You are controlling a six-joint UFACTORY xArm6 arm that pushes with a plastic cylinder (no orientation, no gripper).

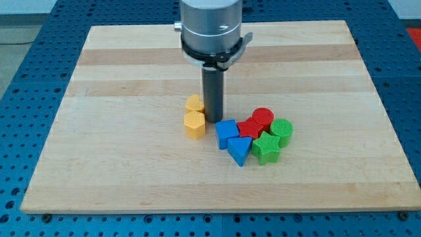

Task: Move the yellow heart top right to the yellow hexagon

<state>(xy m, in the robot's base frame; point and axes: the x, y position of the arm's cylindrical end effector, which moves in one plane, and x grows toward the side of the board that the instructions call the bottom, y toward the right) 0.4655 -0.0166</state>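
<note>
The yellow heart point(194, 103) lies near the middle of the wooden board, directly above the yellow hexagon point(195, 124) in the view, and the two touch. My tip point(213, 120) stands just to the right of both yellow blocks, close against the heart's right side. The arm's grey body hangs above it.
To the right of my tip is a tight cluster: a blue block point(226, 132), a blue triangle point(239, 151), a red star-like block point(248, 128), a red cylinder point(263, 118), a green cylinder point(281, 131) and a green star point(267, 149). The wooden board point(118, 79) lies on a blue perforated table.
</note>
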